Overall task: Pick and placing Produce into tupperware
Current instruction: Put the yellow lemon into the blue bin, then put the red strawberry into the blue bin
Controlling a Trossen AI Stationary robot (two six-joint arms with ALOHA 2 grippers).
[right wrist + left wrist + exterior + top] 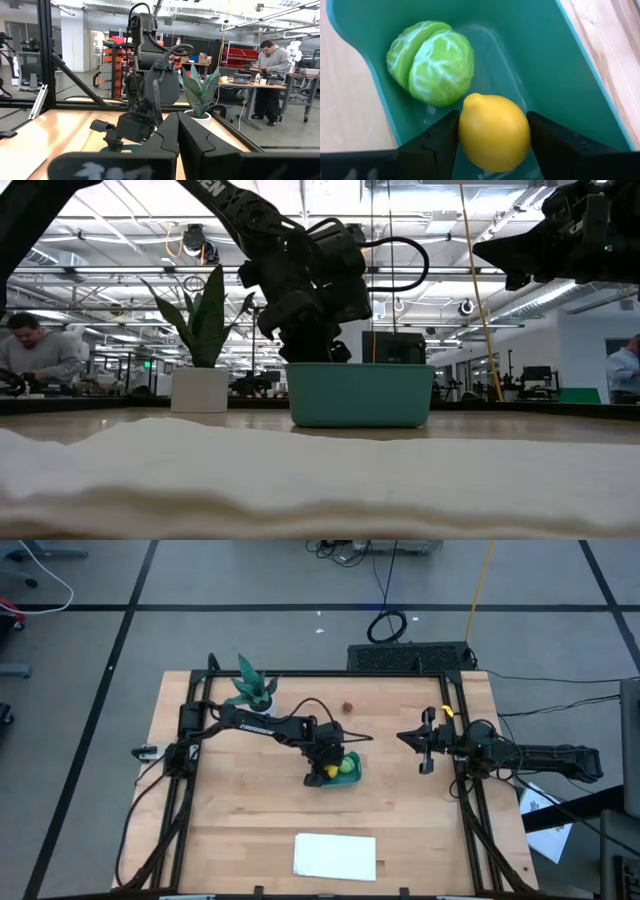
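Gripping the yellow lemon (494, 132) between the left gripper (492, 137) fingers, inside the tupperware (555, 75), nipple end pointing toward the green ball (431, 61) — seen best in the left wrist view. Hiding both behind the teal wall in the low view. Lying apart on the table (240, 810), the dark red piece (348, 707). Waiting clenched at the table's right edge, the right gripper (424, 744).

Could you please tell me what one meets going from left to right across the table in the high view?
Potted plant → left gripper holding the lemon over the teal container → small dark red fruit → right gripper, shut and empty.
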